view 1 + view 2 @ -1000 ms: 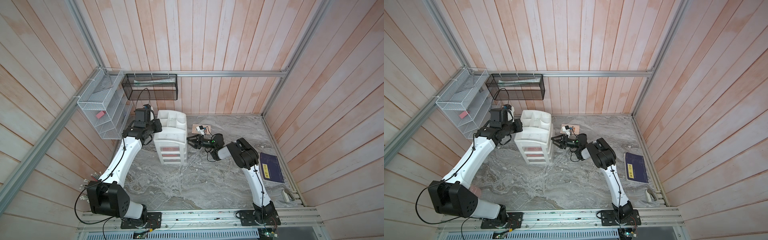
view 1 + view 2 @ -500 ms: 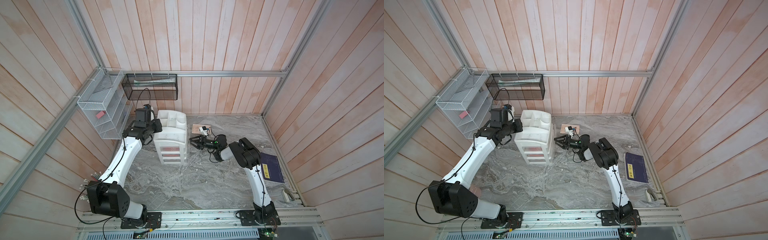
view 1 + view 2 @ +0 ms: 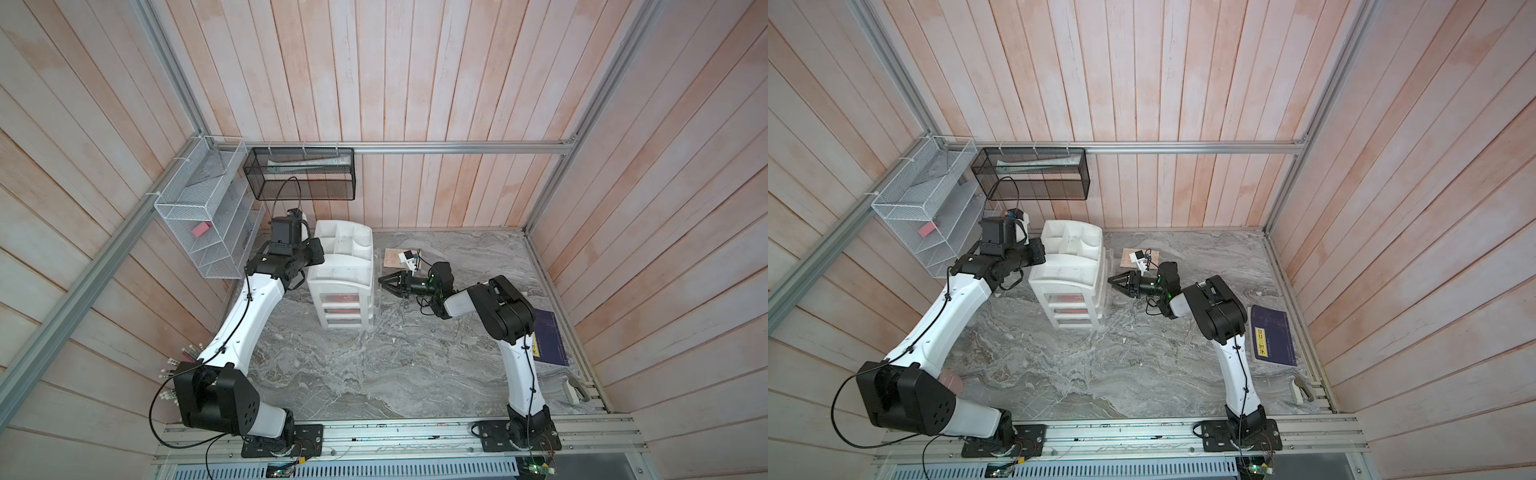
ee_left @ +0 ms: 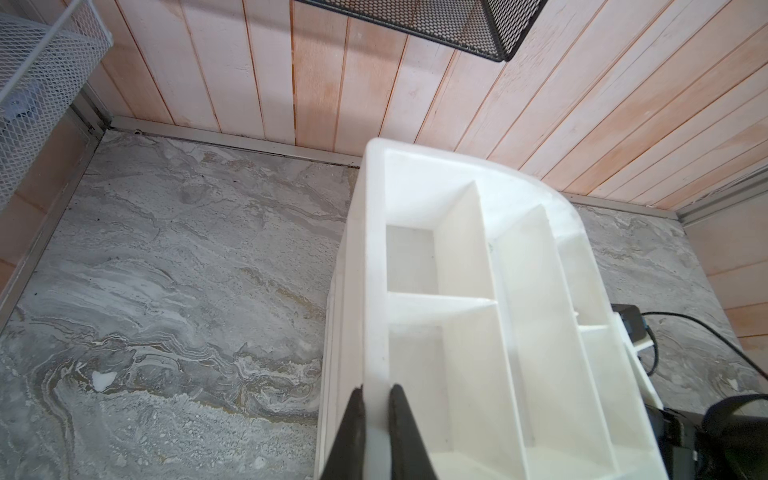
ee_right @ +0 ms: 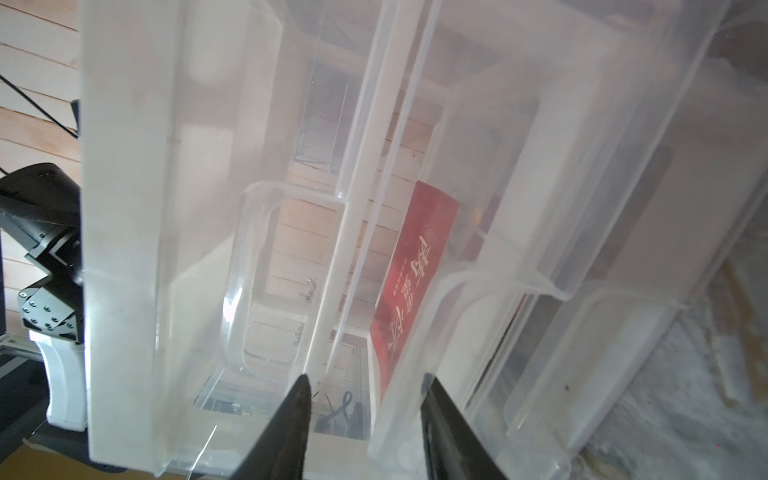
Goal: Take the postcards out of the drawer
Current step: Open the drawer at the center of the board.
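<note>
The white drawer unit [image 3: 341, 279] stands near the back wall. My left gripper [image 4: 376, 390] is shut on the side wall of its top tray. A red postcard [image 5: 415, 282] stands on edge in a clear pulled-out drawer [image 5: 469, 291]. Red also shows through two drawers in both top views [image 3: 344, 298] [image 3: 1073, 298]. My right gripper [image 5: 365, 386] is open at the drawer fronts, its fingers either side of that drawer's near wall and the red card's end. A pale beige postcard [image 3: 390, 258] lies on the table behind the right gripper [image 3: 381, 282], partly under its wrist camera.
A dark navy booklet [image 3: 548, 338] with a yellow label lies by the right wall. A small pale object [image 3: 575, 390] sits near the front right corner. A white mesh shelf [image 3: 199, 224] and a black mesh basket [image 3: 299, 174] hang on the walls.
The right gripper's jaws have narrowed at the drawer fronts, and its arm has shifted slightly to the right. The left arm has not moved.
</note>
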{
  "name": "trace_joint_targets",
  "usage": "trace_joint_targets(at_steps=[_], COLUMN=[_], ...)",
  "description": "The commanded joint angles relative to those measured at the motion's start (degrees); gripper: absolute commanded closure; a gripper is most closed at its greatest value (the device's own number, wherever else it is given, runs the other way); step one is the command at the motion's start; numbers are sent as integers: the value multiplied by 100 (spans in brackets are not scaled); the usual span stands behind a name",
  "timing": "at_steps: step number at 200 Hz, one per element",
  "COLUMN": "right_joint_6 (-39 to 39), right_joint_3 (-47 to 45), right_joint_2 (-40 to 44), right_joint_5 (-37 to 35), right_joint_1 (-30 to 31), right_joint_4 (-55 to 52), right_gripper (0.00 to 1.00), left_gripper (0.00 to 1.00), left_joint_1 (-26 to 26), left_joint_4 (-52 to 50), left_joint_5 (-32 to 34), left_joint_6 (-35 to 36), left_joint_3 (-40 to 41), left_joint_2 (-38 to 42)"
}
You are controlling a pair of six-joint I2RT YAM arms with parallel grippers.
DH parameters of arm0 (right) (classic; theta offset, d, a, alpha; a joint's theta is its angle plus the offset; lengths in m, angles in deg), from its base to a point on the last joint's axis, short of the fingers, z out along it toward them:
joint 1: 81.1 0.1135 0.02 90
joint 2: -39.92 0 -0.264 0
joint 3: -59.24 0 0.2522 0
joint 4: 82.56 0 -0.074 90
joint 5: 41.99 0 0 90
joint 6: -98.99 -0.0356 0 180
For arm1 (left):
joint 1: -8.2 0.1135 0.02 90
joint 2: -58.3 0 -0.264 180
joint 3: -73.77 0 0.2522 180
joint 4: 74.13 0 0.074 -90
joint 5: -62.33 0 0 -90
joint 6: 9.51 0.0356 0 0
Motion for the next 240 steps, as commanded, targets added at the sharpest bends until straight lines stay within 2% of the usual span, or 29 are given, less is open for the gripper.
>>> trace_joint_targets(at_steps=[1, 95, 240], right_joint_6=[910, 1629, 2304], right_joint_3=[18, -105, -665], right_joint_2=[410, 944, 1738], right_joint_5=[-206, -613, -204], right_joint_1=[-15, -88, -810], right_joint_4=[-778, -1910, -2920], right_gripper=[59, 66, 68], left_gripper=[100, 100, 100], left_joint_1=[27, 34, 79], left_joint_4=[-426, -409, -383], left_joint_5=[200, 246, 282], left_joint_6=[96, 82, 92], left_joint_3=[143, 168, 209], left_joint_2=[-70, -58, -19])
